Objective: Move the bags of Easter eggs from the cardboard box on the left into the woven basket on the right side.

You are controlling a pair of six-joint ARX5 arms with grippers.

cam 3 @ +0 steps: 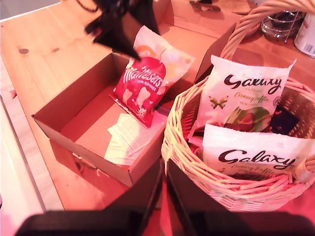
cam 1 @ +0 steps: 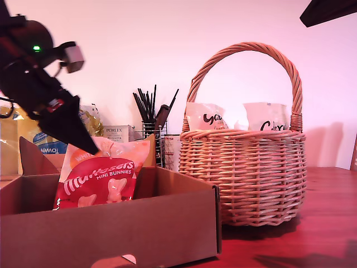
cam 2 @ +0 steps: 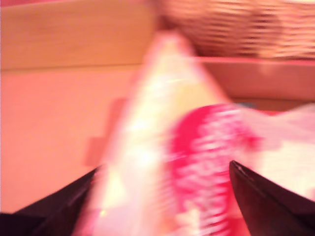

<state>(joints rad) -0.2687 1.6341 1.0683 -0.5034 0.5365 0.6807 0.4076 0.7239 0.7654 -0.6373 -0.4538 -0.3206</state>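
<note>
- First gripper clenched on Maltesers bag, hanging upright over cardboard box
- Woven basket at 3 o'clock of box in exterior view, holding two Galaxy bags
- Second gripper closed, nothing held

Two Galaxy bags crowd the woven basket; its arched handle spans the opening

A plain pale wall is glowing pinkish behind a wooden worktop, which is showing reddish. Shadows are lying soft on both, at the exterior view's right.
</note>
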